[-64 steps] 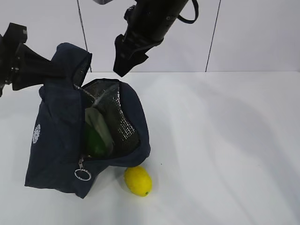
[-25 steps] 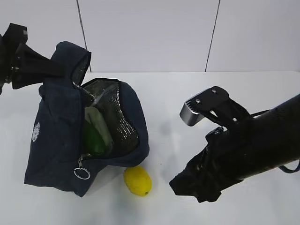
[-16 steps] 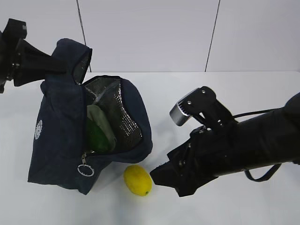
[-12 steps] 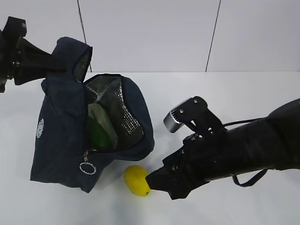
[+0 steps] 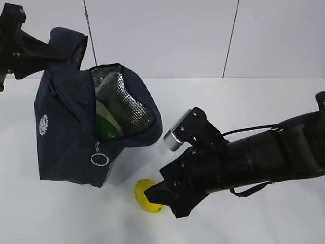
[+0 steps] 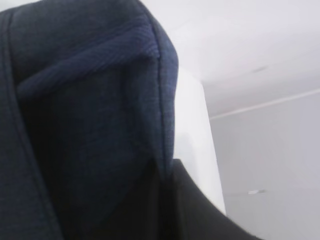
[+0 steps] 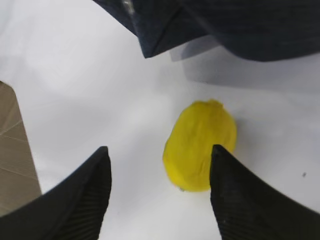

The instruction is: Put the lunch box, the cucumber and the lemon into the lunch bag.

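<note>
The navy lunch bag (image 5: 63, 132) hangs tilted with its mouth facing right, and my left gripper (image 5: 57, 47) is shut on its top flap (image 6: 90, 100). Inside the foil lining (image 5: 124, 104) I see the green cucumber (image 5: 105, 129) and a pale strip of the lunch box lid (image 5: 108, 114). The yellow lemon (image 5: 143, 195) lies on the table in front of the bag. My right gripper (image 7: 160, 150) is open and low over the lemon (image 7: 200, 145). The lemon sits between the fingers, close against the right-hand one (image 7: 245, 200).
The white table (image 5: 244, 101) runs to a pale panelled wall behind. The bag's ring pull (image 5: 99, 159) dangles at its front. A bottom corner of the bag (image 7: 160, 35) hangs just beyond the lemon. The table's edge and brown floor (image 7: 12, 160) show at left.
My right arm has swung down until its open fingers straddle the lemon. The left gripper has lifted the bag higher, so it hangs more upright.
</note>
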Available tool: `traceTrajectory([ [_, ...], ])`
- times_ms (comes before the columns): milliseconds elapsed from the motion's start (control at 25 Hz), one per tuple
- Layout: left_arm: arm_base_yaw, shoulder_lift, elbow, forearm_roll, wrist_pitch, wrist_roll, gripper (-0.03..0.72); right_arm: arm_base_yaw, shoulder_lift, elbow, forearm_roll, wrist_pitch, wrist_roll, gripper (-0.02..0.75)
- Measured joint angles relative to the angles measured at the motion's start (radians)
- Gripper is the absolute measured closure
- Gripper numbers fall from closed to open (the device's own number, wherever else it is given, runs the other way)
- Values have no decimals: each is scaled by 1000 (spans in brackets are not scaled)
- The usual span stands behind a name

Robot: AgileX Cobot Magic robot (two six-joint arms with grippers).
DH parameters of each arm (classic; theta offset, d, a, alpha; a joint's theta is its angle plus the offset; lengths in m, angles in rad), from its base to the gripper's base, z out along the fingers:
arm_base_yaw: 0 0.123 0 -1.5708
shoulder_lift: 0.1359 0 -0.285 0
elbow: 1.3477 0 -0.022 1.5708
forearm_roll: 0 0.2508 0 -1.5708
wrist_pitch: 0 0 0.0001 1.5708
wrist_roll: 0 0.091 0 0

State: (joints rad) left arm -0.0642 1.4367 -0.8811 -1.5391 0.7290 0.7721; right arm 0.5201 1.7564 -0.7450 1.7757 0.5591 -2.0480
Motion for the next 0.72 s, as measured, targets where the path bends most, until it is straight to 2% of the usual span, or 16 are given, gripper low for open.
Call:
traceTrajectory([
  [160, 0, 0, 0, -53, -34, 10, 695, 0, 6, -32, 0, 0, -70, 262],
  [480, 0, 2, 0, -183, -50, 74, 695, 0, 134, -106, -2, 0, -85, 262],
  [720, 0, 2, 0, -195, -50, 81, 695, 0, 202, -188, -124, 0, -40, 262],
])
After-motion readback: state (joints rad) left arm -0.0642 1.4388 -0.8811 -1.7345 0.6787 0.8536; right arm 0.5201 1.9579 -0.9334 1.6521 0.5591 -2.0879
